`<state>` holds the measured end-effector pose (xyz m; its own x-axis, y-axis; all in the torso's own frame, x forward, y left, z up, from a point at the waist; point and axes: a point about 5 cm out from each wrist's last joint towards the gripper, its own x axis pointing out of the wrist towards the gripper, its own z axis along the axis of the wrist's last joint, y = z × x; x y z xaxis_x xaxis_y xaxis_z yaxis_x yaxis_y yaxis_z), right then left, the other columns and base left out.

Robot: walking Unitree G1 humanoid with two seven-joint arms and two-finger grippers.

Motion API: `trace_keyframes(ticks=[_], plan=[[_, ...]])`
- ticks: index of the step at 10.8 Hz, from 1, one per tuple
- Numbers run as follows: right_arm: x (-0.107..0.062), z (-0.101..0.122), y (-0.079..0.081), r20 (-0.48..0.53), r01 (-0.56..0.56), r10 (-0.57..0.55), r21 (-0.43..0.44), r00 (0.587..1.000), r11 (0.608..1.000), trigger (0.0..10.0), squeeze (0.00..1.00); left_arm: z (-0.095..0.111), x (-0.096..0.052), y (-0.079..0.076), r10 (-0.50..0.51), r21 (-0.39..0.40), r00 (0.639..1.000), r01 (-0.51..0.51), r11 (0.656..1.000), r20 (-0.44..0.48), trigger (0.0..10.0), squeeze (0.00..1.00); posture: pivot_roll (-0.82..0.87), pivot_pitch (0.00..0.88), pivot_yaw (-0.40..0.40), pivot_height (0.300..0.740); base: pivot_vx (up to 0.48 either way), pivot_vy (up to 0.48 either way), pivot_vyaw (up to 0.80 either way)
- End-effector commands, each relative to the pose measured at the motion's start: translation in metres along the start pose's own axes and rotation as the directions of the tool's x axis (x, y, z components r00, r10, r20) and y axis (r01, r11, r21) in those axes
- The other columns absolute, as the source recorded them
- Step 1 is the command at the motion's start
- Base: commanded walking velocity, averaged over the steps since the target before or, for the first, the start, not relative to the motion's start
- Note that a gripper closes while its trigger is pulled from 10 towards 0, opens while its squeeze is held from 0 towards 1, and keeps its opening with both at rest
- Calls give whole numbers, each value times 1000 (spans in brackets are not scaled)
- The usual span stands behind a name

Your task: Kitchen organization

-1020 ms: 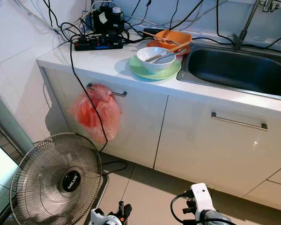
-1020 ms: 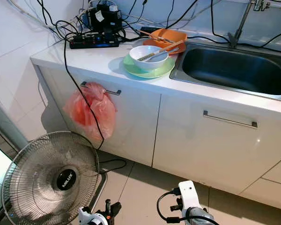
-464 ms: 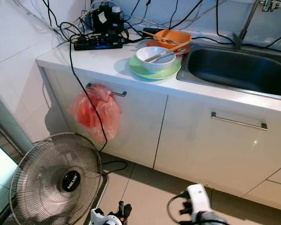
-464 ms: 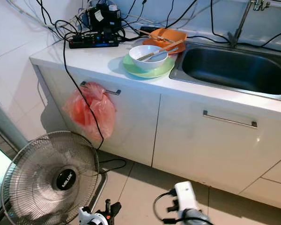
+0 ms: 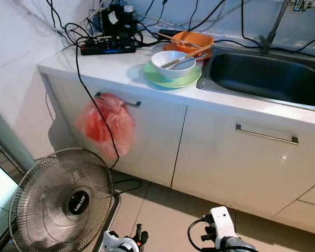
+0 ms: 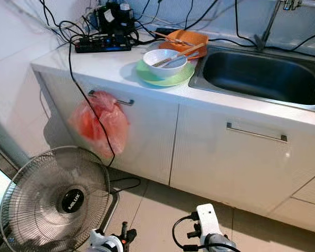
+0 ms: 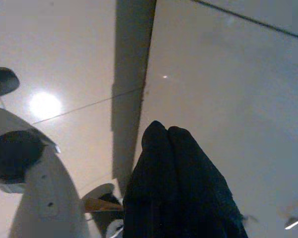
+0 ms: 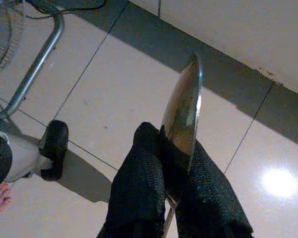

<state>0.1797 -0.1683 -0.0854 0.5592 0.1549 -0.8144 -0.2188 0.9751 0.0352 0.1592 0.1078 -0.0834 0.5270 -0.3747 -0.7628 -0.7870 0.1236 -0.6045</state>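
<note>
Metal spoon (image 8: pixel 185 114) pinched between my right gripper (image 8: pixel 170 173) fingers, low above the tiled floor (image 8: pixel 114 94), my left gripper (image 7: pixel 168 136) pressed together and idle, white bowl (image 5: pixel 171 62) on green plate (image 5: pixel 163 79) beside the sink (image 5: pixel 268 79), fan (image 5: pixel 60 199) at my left.

Desk front edge (image 5: pixel 163 94) open. Black tangled cables (image 5: pixel 102 37) crowd its back left corner. Grey wire-cage floor fan (image 5: pixel 60 202) blocks the floor, left.

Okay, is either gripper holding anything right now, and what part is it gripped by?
The right gripper pinches a metal spoon by its bowl, near the handle. The left gripper is shut on nothing.
</note>
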Motion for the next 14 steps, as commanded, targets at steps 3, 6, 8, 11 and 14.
trace_keyframes(ticks=[3,6,8,11,14], plan=[[0,4,-1,14,5,-5,-19,1000,1000,10000,0,76,-25,18,66,919,934,-357,168,351,10000,0,179,0,0,740,0,0,0],[0,2,-2,9,11,-10,-26,1000,1000,10000,0,79,-26,16,47,907,923,-384,172,382,10000,0,179,212,-75,740,0,0,0],[0,2,-2,13,14,-14,-14,1000,1000,10000,0,86,-25,-12,-104,888,911,-355,291,398,10000,0,184,222,-77,740,0,0,0],[0,2,-2,12,16,-16,-14,1000,1000,10000,0,93,-25,-24,-107,887,895,-402,227,433,10000,0,181,223,-74,740,0,0,0],[0,2,-2,15,21,-21,4,1000,1000,10000,0,89,-27,-4,-18,899,900,-434,64,436,10000,0,181,217,-63,740,0,0,0]])
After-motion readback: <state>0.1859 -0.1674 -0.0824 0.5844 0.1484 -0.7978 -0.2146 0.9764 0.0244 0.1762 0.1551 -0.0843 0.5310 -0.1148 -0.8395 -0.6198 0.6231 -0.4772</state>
